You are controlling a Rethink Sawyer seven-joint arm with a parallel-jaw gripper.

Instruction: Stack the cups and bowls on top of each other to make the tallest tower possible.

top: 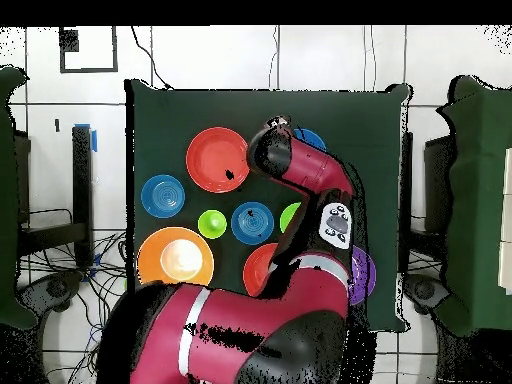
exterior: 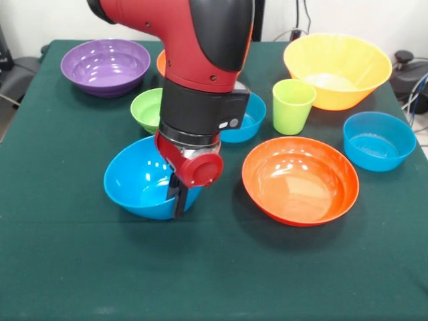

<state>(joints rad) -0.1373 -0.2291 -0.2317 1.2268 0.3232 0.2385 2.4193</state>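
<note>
My gripper [exterior: 179, 195] reaches down at the table's front left, and its black fingers [exterior: 180, 200] are shut on the right rim of a blue bowl [exterior: 142, 179]. That bowl is tilted, with its opening turned toward the camera. In the overhead view only a sliver of it [top: 313, 139] shows beside my wrist. The lime-green cup [exterior: 292, 105] stands upright at the right centre, apart from the gripper. A red-orange bowl [exterior: 299, 179] sits to the right of the held bowl. No nested tower shows; all bowls lie singly.
A purple bowl [exterior: 105, 65] sits at the far left and a big yellow bowl [exterior: 338, 69] at the far right. A small lime-green bowl [exterior: 148, 109] and a blue bowl [exterior: 245, 120] sit behind my arm. Another blue bowl [exterior: 378, 140] is at the right edge. An orange rim [exterior: 161, 61] peeks out behind the arm.
</note>
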